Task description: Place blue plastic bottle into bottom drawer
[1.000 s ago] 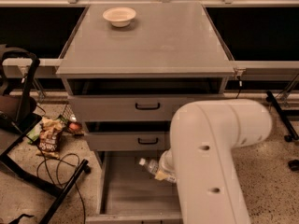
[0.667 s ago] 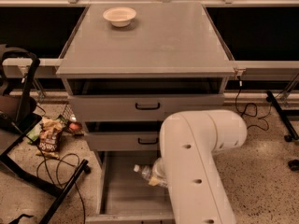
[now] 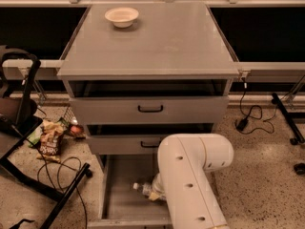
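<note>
Tool over bottom drawer (open)

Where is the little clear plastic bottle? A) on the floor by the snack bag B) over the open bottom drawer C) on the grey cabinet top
B: the blue plastic bottle is over the grey metal bottom drawer, by the pincer under the white arm.

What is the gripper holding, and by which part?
Cannot be told: the blue plastic bottle sticks out cap-first from the gripper over the bottom drawer, but the arm covers its body and any hold.
</note>
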`<control>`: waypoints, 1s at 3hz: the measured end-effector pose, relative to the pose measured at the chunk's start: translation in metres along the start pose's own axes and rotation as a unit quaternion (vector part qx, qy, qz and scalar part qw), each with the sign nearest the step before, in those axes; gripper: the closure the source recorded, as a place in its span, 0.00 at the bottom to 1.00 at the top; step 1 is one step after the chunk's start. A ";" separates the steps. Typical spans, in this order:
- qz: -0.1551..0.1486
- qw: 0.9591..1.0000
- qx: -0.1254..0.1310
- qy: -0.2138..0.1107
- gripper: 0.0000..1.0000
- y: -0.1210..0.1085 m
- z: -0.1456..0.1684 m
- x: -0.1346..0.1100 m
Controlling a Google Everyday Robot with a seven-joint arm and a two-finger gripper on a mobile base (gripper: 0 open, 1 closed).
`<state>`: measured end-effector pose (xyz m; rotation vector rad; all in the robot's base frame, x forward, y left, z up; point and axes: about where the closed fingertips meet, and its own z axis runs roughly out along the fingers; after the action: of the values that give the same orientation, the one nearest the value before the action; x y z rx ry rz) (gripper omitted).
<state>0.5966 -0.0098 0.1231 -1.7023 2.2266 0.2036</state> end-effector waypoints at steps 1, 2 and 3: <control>0.001 1.000 0.001 0.000 0.81 0.000 0.003 0.001; 0.001 1.000 0.001 0.000 0.51 0.000 0.003 0.001; 0.001 1.000 0.000 0.000 0.26 0.000 0.003 0.001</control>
<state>0.5973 -0.0097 0.1205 -1.6995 2.2277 0.2034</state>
